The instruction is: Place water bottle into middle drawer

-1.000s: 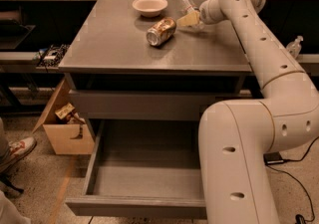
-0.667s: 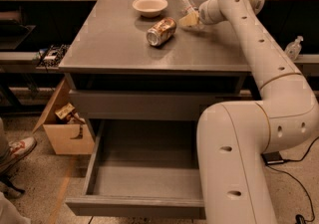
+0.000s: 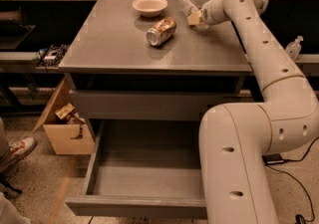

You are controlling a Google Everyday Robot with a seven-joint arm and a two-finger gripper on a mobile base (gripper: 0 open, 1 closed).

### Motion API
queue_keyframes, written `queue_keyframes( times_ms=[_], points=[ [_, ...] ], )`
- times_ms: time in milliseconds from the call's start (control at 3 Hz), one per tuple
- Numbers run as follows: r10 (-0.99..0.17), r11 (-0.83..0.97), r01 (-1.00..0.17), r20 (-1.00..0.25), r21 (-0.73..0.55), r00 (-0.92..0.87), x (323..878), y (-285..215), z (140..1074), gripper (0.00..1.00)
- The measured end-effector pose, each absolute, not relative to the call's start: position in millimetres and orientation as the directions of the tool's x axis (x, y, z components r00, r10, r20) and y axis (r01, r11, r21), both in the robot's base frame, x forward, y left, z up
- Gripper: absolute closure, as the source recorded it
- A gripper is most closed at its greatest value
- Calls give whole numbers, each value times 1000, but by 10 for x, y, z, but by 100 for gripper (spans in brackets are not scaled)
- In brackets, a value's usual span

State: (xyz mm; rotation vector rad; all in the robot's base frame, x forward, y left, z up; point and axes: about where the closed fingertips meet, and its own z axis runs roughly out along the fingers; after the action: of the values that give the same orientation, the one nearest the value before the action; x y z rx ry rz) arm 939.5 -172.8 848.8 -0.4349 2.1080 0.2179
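Gripper [image 3: 195, 17] at the far right of the cabinet top [image 3: 124, 51], right up against the lower end of the water bottle [image 3: 187, 4]. From where I stand I cannot tell whether it has closed on the bottle or is only pressed to it. The bottle's clear body slants away toward the back edge, and I can't make out whether it is lying on the surface or tipped just off it.

Compared with a second ago, almost nothing has shifted. The gripper has crept a touch to the right and the bottle is in much the same spot with much the same slant. That looks to me like the arm [image 3: 259, 58] settling into its hold rather than carrying anything, so I'd judge the grasp is the step in hand and the trip to the drawer hasn't begun.

Just left of the bottle, the gold-and-silver can [image 3: 161, 31] lies on its side, and the pale bowl [image 3: 150, 5] sits behind it; neither has budged. Below, under the shut upper drawer front [image 3: 144, 104], the middle drawer [image 3: 134, 207] stands pulled well out with nothing in it, ready to receive the bottle. The bottle has to come forward past the can and down over the front edge, so the can looks like the thing most likely to be knocked
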Motion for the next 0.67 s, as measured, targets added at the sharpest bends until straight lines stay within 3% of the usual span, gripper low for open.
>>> queue_keyframes(
  times_ms=[333,667],
  points=[
    [-214,919,-395,-849,-7,-483,9297,-1871,8603,98],
    [-243,901,-433,-860,-29,-448,9044,-1997,8850,100]
  ],
)
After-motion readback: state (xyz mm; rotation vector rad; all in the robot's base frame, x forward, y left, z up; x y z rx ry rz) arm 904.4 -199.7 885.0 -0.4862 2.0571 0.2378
